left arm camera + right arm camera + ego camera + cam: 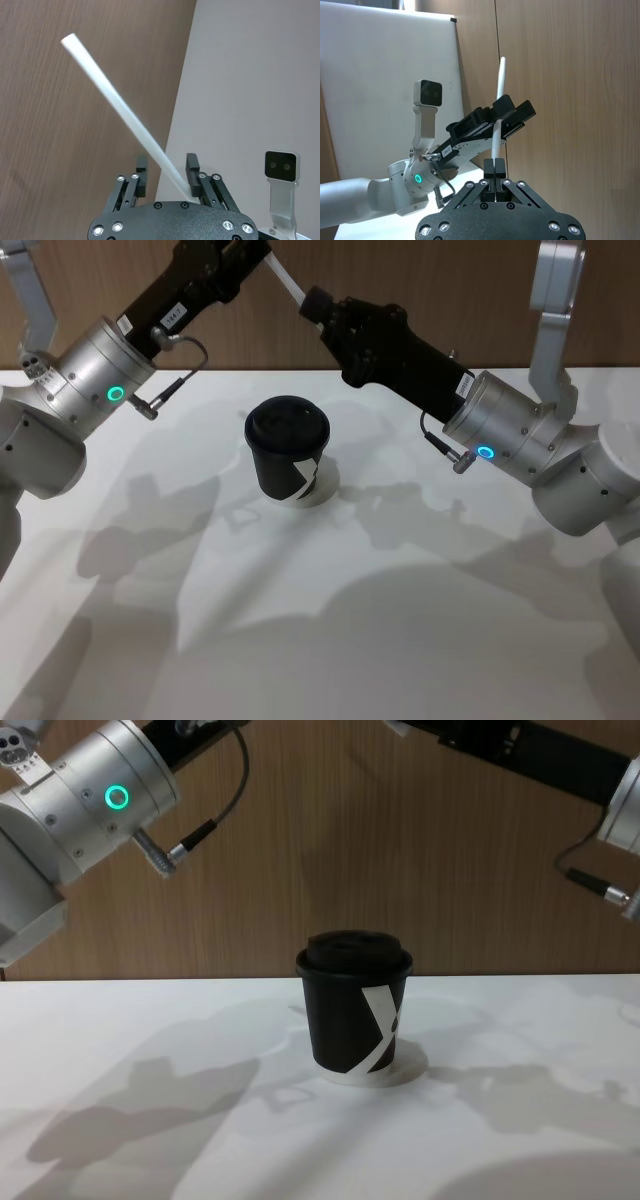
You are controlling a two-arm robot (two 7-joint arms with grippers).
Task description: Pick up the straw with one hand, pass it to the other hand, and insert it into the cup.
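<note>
White straw (pixel 120 107); black cup (pixel 285 455), white angular mark; white table (pixel 350 640)

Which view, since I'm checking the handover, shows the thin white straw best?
Left wrist view: the thin white straw runs nearly full length from the open fingers of the left gripper. Right wrist view shows it pinched by the right gripper; head view, a short stretch.

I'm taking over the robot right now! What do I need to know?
Left gripper: open, held high, fingers apart around the straw.
Right gripper: shut on one end of the straw, held high facing the left one.
Cup: upright on the table, lid on, no straw in it.
Done: straw lifted; right grip made, but the left has yet to grip it.
To do: close the left gripper on the straw, open the right one, then push the straw into the cup.
</note>
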